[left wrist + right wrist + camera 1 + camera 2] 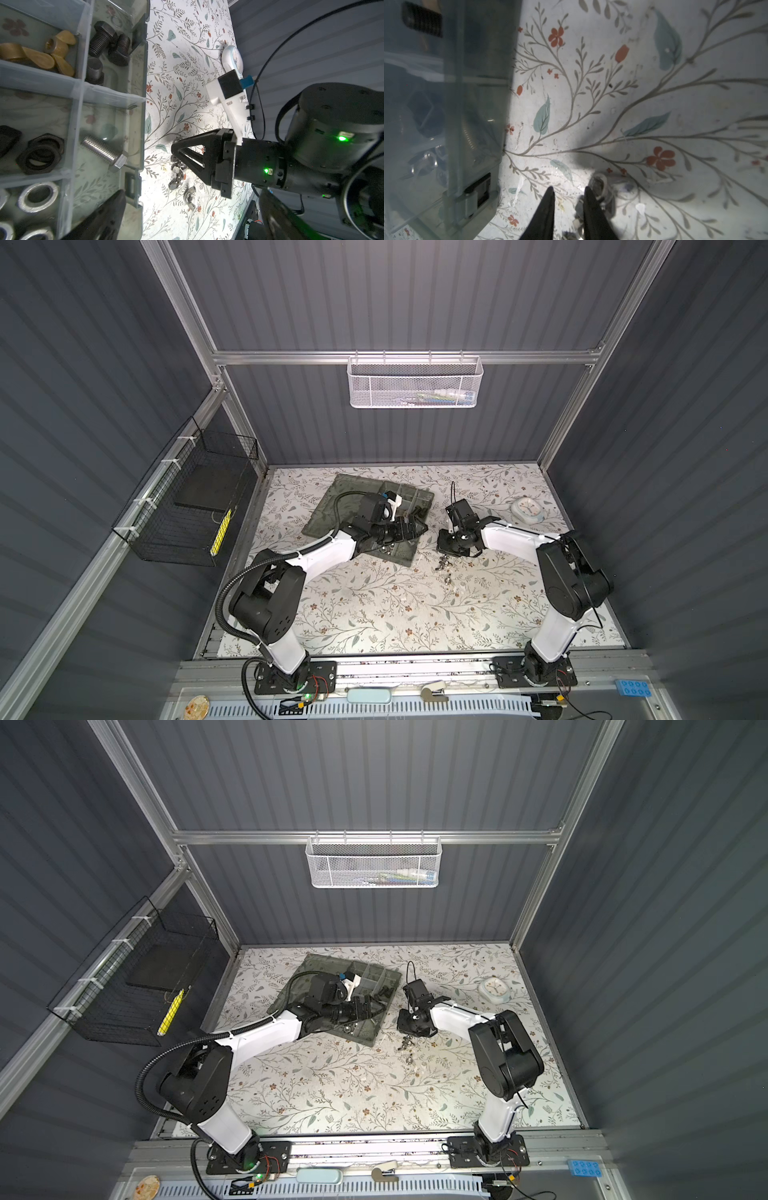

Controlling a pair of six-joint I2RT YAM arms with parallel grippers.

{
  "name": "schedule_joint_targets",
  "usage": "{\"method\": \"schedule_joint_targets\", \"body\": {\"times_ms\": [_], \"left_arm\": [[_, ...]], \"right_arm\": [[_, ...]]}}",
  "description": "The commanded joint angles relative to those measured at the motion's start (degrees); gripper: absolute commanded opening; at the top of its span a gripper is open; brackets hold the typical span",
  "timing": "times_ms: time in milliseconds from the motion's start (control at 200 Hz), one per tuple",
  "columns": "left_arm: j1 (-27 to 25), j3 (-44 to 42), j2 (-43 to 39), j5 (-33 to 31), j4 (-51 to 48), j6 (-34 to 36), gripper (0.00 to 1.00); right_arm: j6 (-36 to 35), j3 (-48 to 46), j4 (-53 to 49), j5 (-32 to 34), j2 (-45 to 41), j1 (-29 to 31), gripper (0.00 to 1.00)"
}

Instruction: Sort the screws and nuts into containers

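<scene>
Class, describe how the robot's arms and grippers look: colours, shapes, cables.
The left arm and right arm share white links between black joint housings. A ribbed black hose runs along the left one; a thin black cable loops beside the right. The left gripper and right gripper are black with tapered fingers. Green lights glow on the right arm.

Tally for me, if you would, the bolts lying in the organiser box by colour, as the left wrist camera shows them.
Black bolts: 3
Silver bolts: 1
Total: 4
</scene>
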Motion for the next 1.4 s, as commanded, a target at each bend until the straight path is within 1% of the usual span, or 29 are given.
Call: {"method": "schedule_joint_targets", "body": {"times_ms": [0,265,390,630,986,1191,1326,1396], "left_arm": [[0.0,1.3,0.4,-0.2,-0.9,1.2,1.00],[0.0,1.3,0.6,-0.2,-0.8,1.2,1.00],[0.0,1.3,0.6,-0.2,-0.8,1.2,1.00],[0.0,1.3,0.8,-0.2,-0.7,1.2,1.00],[0.0,1.2,0.9,-0.2,-0.7,1.1,1.00],[-0.1,1.2,0.9,-0.2,-0.7,1.1,1.00],[-0.1,1.2,1.0,-0.2,-0.5,1.0,1.00],[0.0,1.2,1.0,-0.2,-0.6,1.0,1.00]], "right_arm": [[0.5,-0.8,-0.3,0.3,0.5,0.1,0.28],[0.3,-1.4,0.0,0.5,-0.9,0.1,0.33],[0.1,-1.5,-1.0,1.1,-2.7,0.0,0.37],[-0.4,-3.7,-2.1,3.1,-5.8,0.0,0.39],[-0.4,-5.8,-1.5,4.2,-5.0,-0.9,0.40],[-0.2,-5.5,0.0,2.1,-3.6,-2.3,0.43],[0.0,-4.5,0.7,0.8,-1.9,-3.0,0.42],[0.0,-4.0,0.7,0.8,-1.3,-3.0,0.40]]}}
